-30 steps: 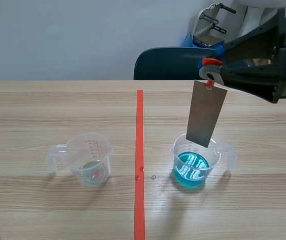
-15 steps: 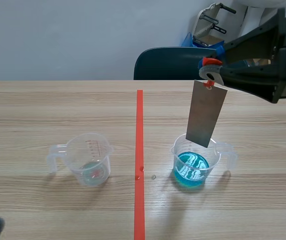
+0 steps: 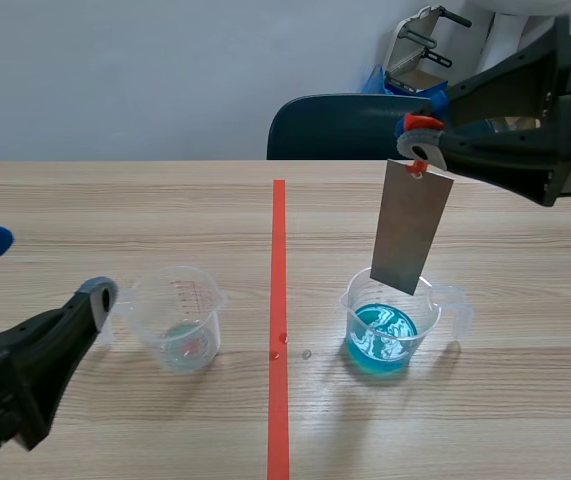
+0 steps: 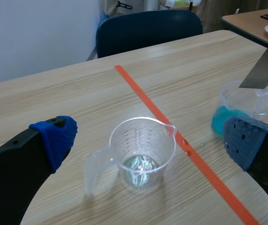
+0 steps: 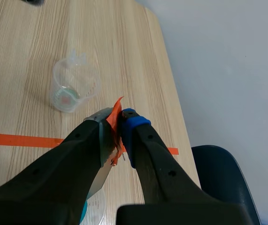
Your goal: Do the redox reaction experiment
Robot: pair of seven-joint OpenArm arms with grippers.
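so that it can presumably be dipped, the metal plate [image 3: 411, 228] hangs pinched in the right gripper [image 3: 420, 140] over the blue-solution cup [image 3: 390, 325], while the left gripper [image 4: 150, 140], fingers spread, faces the clear cup [image 3: 180, 318].

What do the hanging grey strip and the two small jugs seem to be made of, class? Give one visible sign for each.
Strip: probably sheet metal; dull grey, thin, flat, straight-edged.
Blue-filled jug and other jug: likely clear plastic; see-through walls, moulded handles, and a printed red scale on the other jug.
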